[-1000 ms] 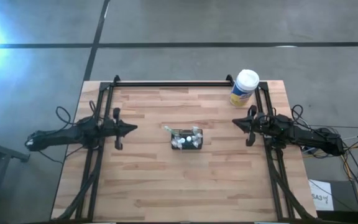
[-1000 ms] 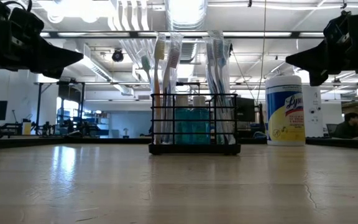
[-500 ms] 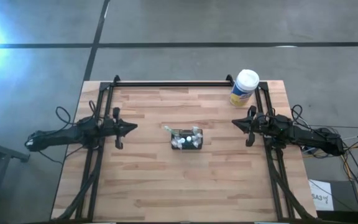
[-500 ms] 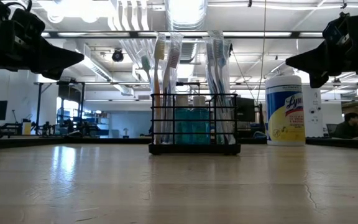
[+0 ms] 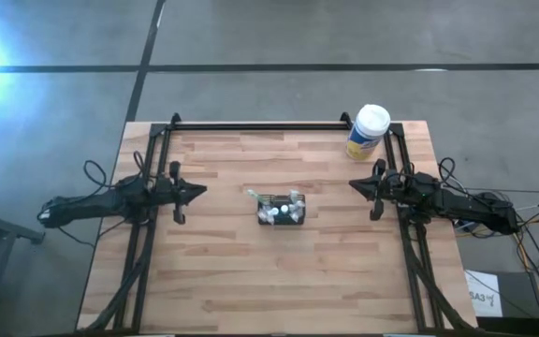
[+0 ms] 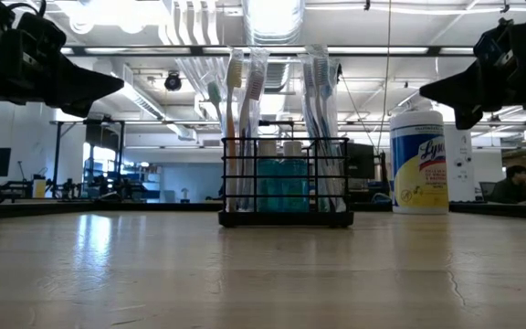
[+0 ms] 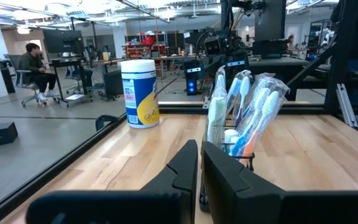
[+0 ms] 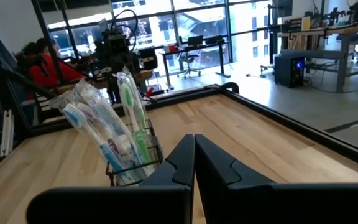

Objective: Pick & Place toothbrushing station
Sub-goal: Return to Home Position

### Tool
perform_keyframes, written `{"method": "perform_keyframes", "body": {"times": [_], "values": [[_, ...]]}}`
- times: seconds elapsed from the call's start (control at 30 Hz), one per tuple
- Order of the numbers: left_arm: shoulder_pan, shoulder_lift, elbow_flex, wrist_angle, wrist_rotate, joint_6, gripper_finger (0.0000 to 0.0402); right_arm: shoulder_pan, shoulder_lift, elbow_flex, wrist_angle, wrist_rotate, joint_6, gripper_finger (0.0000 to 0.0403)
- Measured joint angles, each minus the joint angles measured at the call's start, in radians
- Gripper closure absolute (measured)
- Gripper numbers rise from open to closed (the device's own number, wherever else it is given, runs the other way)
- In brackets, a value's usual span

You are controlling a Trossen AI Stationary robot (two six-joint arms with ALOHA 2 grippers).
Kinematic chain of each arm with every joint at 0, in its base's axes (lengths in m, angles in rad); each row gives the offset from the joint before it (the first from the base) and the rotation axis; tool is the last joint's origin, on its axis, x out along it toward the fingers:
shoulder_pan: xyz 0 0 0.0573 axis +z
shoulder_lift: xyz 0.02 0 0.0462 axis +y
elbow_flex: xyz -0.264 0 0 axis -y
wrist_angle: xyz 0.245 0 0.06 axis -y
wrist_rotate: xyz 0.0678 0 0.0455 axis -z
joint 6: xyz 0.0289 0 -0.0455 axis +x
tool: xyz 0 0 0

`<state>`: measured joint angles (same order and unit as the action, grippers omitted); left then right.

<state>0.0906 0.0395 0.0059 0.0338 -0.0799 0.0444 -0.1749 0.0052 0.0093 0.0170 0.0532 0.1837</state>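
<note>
The toothbrushing station [image 5: 281,208], a small black wire caddy, stands on its base at the middle of the wooden table [image 5: 223,271]. It holds wrapped toothbrushes [image 6: 245,119] upright and small bottles. It also shows in the left wrist view [image 7: 232,149] and the right wrist view [image 8: 132,165]. My left gripper [image 5: 202,193] hovers level at the table's left side, pointing at the station, with a narrow slit between its fingertips [image 7: 200,152]. My right gripper [image 5: 352,184] hovers level at the right side, shut [image 8: 194,143]. Both are well apart from the station.
A tall white-capped canister with a yellow label [image 5: 368,132] stands at the table's far right corner. Black frame rails [image 5: 260,125] run along the far edge and both sides. People sit at desks in the room beyond [image 7: 36,65].
</note>
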Motion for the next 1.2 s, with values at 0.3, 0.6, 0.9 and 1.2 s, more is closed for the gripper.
{"method": "perform_keyframes", "body": {"times": [0.3,0.6,0.9,1.2], "values": [[0.0,0.0,0.0,0.006,0.006,0.0,0.0376,0.0,0.005,0.0,0.0,0.0,0.0,0.0394],[0.0,0.0,0.0,0.008,0.008,0.0,0.0378,0.0,0.005,0.0,0.0,0.0,0.0,0.0394],[0.0,0.0,0.0,0.009,0.008,0.0,0.0378,0.0,0.005,0.0,0.0,0.0,0.0,0.0394],[0.0,0.001,0.0,0.01,0.008,0.0,0.0378,0.0,0.005,0.0,0.0,0.0,0.0,0.0394]]}}
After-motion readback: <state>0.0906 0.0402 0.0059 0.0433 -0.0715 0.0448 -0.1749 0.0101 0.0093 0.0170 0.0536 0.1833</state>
